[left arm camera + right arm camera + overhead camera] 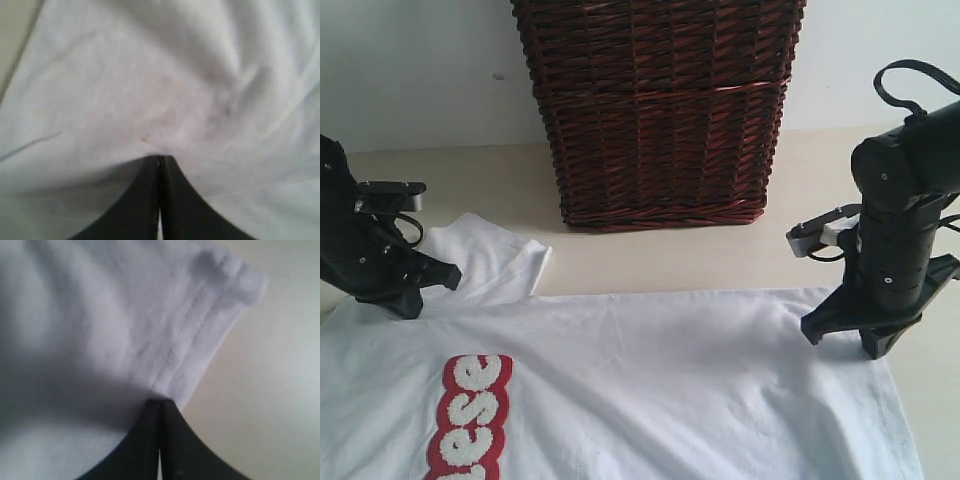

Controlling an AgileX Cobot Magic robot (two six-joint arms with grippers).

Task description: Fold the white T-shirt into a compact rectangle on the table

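One white T-shirt point(670, 380) is pinched by left gripper point(160, 160) and right gripper point(160, 402).

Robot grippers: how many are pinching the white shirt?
2. The left gripper pinches the white T-shirt at its far left edge beside the sleeve; the right gripper pinches its far right hemmed corner. None hidden.

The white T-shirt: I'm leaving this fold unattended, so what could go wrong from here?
The right gripper pinches the white T-shirt only at its hem edge, so the cloth may slip out on lifting. The wicker basket stands close behind; a swung edge or arm could catch it. The sleeve beside the left gripper lies rumpled and may fold crooked.
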